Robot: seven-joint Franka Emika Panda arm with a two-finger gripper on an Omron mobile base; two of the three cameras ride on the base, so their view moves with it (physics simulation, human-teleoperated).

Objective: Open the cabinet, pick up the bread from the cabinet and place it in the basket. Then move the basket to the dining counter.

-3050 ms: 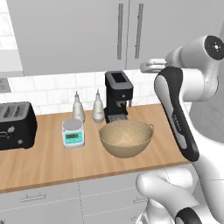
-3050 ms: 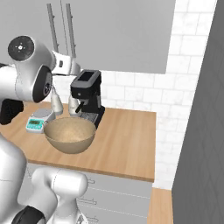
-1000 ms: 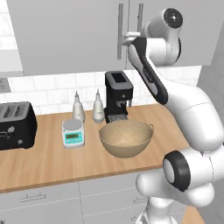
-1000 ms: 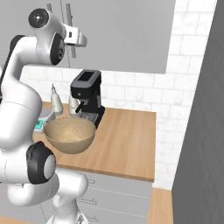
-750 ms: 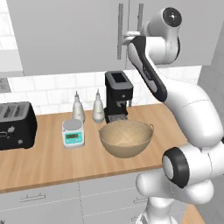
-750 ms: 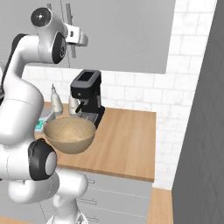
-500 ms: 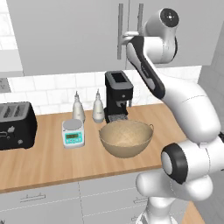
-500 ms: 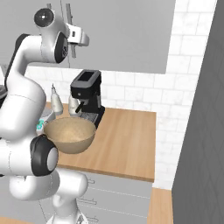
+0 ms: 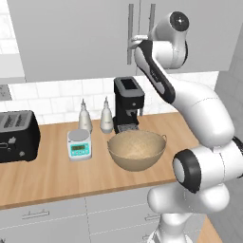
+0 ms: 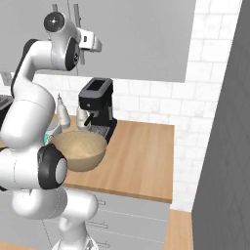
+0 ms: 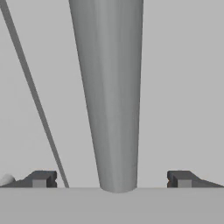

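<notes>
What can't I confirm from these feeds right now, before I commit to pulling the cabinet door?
- Bread: both cabinet doors are closed, so nothing inside shows.
- Grip: in the hand view the bar handle runs between the wide-apart fingertips; actual contact cannot be told.
- Gripper: in the left base view it is small against the handle, fingers unclear.
- Basket: in the right base view the arm hides its left side.
</notes>
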